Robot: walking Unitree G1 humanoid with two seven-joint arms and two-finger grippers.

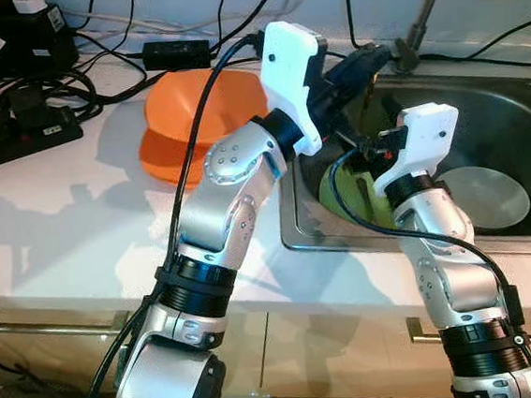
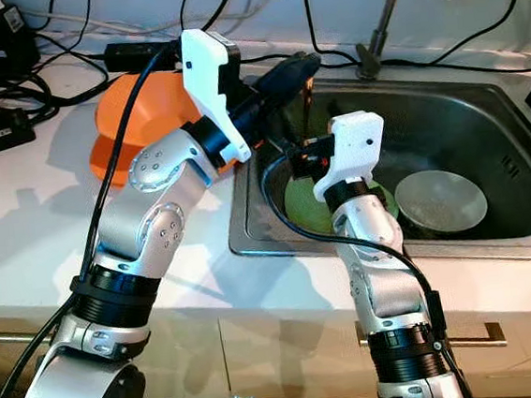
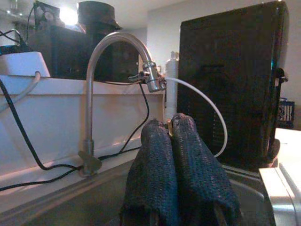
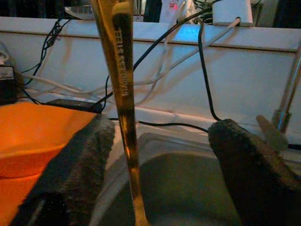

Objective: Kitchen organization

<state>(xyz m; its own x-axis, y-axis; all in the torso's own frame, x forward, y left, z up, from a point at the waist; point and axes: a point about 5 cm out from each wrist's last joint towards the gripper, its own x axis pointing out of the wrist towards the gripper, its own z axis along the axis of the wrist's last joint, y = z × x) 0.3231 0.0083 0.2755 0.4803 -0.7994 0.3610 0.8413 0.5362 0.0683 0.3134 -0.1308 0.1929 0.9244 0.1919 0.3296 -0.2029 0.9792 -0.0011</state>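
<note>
Both arms reach over the stainless steel sink (image 2: pixel 494 224) set into the white counter (image 1: pixel 52 229). Left tool (image 3: pixel 170 129) – its black fingers are pressed together, and the left wrist view shows a thin gold sliver pinched at their tips. Right wrist view makes that out better: a slim gold metal utensil handle (image 4: pixel 123 94) with engraved lettering hangs upright between the right tool's (image 4: pixel 160 141) spread fingers, touching neither pad; its lower end runs out of frame, so spoon or fork cannot be told.

Eye views give the layout – left tool (image 2: pixel 295 64) held over the sink's left edge, right tool just below it, mostly hidden behind its own white wrist housing (image 2: pixel 350 153). In the basin: a round green plate (image 2: pixel 306 209) under the right arm and a pale round dish (image 2: pixel 440 199) beside it toward the right. An orange plastic bowl (image 1: pixel 191 112) sits on an orange plate on the counter just left of the sink; its rim also shows in the right wrist view.

Left wrist view adds the curved steel faucet (image 3: pixel 101 89) with a white hose off its nozzle, and a tall black appliance (image 3: pixel 230 80) past the sink. A black power strip (image 1: pixel 15 134) and tangled black cables lie at the counter's back left.
</note>
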